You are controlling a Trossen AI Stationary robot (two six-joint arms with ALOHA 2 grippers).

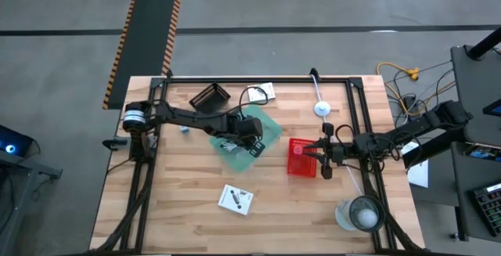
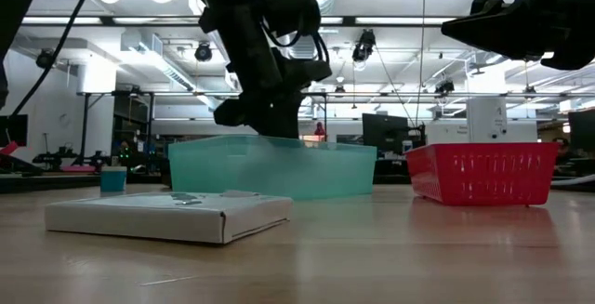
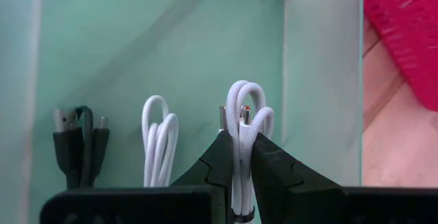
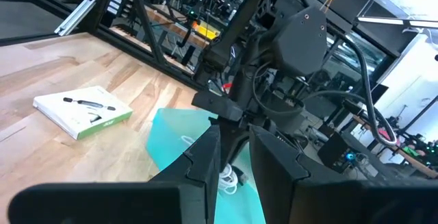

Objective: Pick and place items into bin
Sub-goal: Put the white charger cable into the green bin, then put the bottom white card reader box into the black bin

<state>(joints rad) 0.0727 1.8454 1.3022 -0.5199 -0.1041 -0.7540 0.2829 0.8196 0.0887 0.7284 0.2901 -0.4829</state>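
My left gripper [image 1: 249,140] [image 3: 238,148] hangs over the teal bin [image 1: 270,131] [image 2: 279,169], shut on a white coiled cable [image 3: 241,114]. On the bin's floor lie a black cable [image 3: 79,145] and a second white coiled cable [image 3: 159,138]. My right gripper [image 1: 317,151] [image 4: 235,138] hovers over the right half of the red basket [image 1: 300,156], its fingers a narrow gap apart, touching nothing. A flat white printed packet [image 1: 236,200] [image 2: 167,216] lies flat on the table near its front edge. Another packet [image 1: 266,90] lies at the far edge. My left gripper pinches the white coiled cable between its two fingers, around the coil's middle [image 3: 239,157], with the fingers lying along the coil. The fingers come from above, pointing down into the bin. The looped end [image 3: 245,94] sticks out past the fingertips. Whether it touches the bin's floor, I cannot tell.
A black basket [image 1: 210,97] stands at the far left. A clear cup [image 1: 358,214] sits near the right front corner, and a white round piece [image 1: 322,108] lies beyond the red basket. A small blue thing [image 1: 184,129] lies left of the bin. Bare wood shows in front.
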